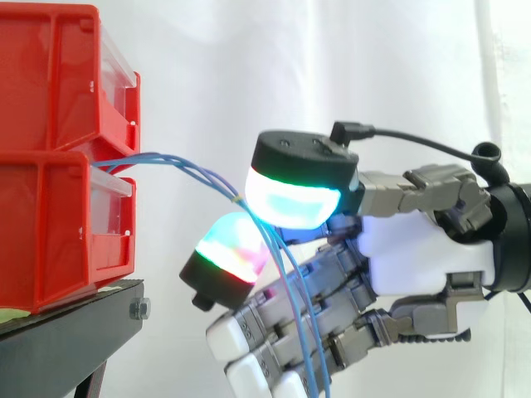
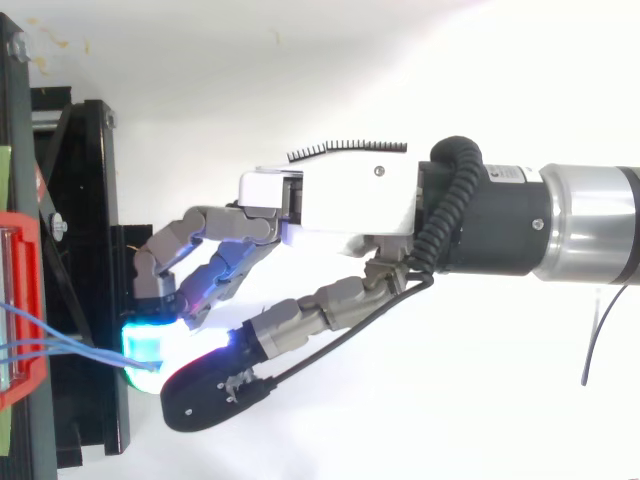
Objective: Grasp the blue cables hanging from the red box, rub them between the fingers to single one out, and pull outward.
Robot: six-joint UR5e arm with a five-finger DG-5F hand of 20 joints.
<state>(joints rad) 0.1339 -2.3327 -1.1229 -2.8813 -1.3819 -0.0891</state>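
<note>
- Side view: the hand [image 1: 423, 257] is closed in a pinch on the thin blue cables [image 1: 203, 174]. Its two glowing pads [image 1: 294, 199] meet on the bundle ahead of the palm, one above the other, and the other fingers are curled below.
- The cables leave the stacked red plastic bins [image 1: 50, 166] beyond the fingertips and run across to the pinch. From there they hang down in front of the curled fingers.
- The step in hand looks like the rubbing. To do it well, I judge the pads should roll lightly against each other across the strands, pressing just enough to spread them without letting them all slip out.
- The pull should wait until one strand alone sits between the pads, then go straight back along the wrist's line, away from the bins.
- Hard to tell here is how many strands lie inside the pinch, because the glow washes out the contact. The loose ends are cut off below the hand.
- Top view: the hand [image 2: 350, 195] reaches toward the bins [image 2: 28, 380] on the black metal stand [image 2: 90, 200]. The cables [image 2: 100, 350] fan out from the bin and converge at the pads.
- The contact itself is hidden between the pads. The bin is cut off on the side far from the wrist, so where the cables are anchored cannot be made out.
</note>
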